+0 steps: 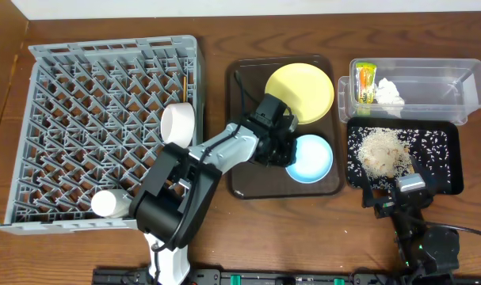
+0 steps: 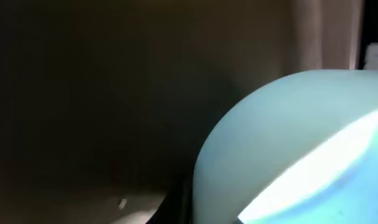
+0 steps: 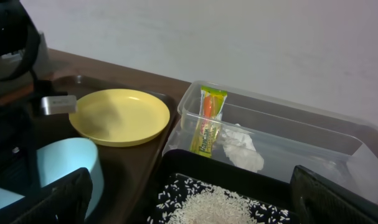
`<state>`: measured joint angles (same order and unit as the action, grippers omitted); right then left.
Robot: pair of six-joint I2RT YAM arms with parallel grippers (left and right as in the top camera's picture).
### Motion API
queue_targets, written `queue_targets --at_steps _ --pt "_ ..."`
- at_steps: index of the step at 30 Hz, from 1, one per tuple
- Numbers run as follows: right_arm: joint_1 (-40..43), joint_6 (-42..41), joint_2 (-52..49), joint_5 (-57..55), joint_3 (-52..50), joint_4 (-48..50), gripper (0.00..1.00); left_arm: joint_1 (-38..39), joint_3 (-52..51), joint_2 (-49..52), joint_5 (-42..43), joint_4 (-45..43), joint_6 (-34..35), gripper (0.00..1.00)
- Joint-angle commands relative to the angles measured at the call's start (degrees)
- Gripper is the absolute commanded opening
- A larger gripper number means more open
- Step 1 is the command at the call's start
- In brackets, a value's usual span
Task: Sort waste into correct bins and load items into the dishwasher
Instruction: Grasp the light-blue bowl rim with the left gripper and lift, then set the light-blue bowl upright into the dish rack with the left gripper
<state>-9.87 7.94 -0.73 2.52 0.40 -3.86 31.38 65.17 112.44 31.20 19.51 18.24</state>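
Observation:
The light blue bowl (image 1: 314,157) sits on the brown serving tray (image 1: 248,186), next to the yellow plate (image 1: 301,91). My left gripper (image 1: 282,145) is at the bowl's left rim. In the left wrist view the bowl (image 2: 288,143) fills the lower right of the frame, and the jaws are too dark to read. My right gripper (image 1: 404,184) is open and empty, low over the black tray (image 1: 448,162) that holds the rice scraps (image 1: 383,150). The clear tub (image 1: 430,87) holds the snack wrapper (image 1: 365,81) and the tissue (image 1: 390,93). The right wrist view shows the wrapper (image 3: 208,121), tissue (image 3: 241,146), rice (image 3: 220,208) and plate (image 3: 120,116).
The grey dish rack (image 1: 82,111) at the left holds a white bowl (image 1: 178,123) on its side and a white cup (image 1: 107,203) at its front edge. A thin wooden stick (image 1: 183,82) lies in its back right part. My left arm spans from the rack's front to the serving tray.

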Motion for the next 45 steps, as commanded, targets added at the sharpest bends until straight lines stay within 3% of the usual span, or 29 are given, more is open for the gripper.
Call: queue_targets --at_steps 1,4,8,13,17,23,28,36,45 --pt "0.4 -0.6 0.0 -0.6 -0.1 -0.2 0.99 -3.2 1.5 -4.0 -3.0 5.5 0.1 0.08" --pt "0.4 -0.6 0.0 -0.6 -0.1 -0.2 0.99 -6.0 3.9 -10.0 -14.3 14.5 0.1 0.08" --pt "0.4 -0.6 0.0 -0.6 -0.1 -0.2 0.99 -7.8 6.8 -21.0 -42.9 27.9 0.7 0.07" --pt "0.4 -0.6 0.0 -0.6 -0.1 -0.2 0.99 -7.7 6.8 -32.1 -76.7 42.6 7.1 0.07" --pt "0.4 -0.6 0.0 -0.6 -0.1 -0.2 0.99 -7.7 6.8 -33.7 -95.9 55.2 13.6 0.07" --pt "0.4 -0.6 0.0 -0.6 -0.1 -0.2 0.99 -7.7 6.3 -31.8 -104.8 59.4 14.1 0.07" --pt "0.4 -0.6 0.0 -0.6 -0.1 -0.2 0.99 -7.7 4.1 -30.4 -102.1 61.8 15.2 0.07" --pt "0.4 -0.6 0.0 -0.6 -0.1 -0.2 0.99 -7.7 -5.8 -30.4 -100.1 57.6 15.5 0.08" --pt "0.4 -0.6 0.0 -0.6 -0.1 -0.2 0.99 -8.7 -8.2 -30.3 -99.3 55.8 15.5 0.08"
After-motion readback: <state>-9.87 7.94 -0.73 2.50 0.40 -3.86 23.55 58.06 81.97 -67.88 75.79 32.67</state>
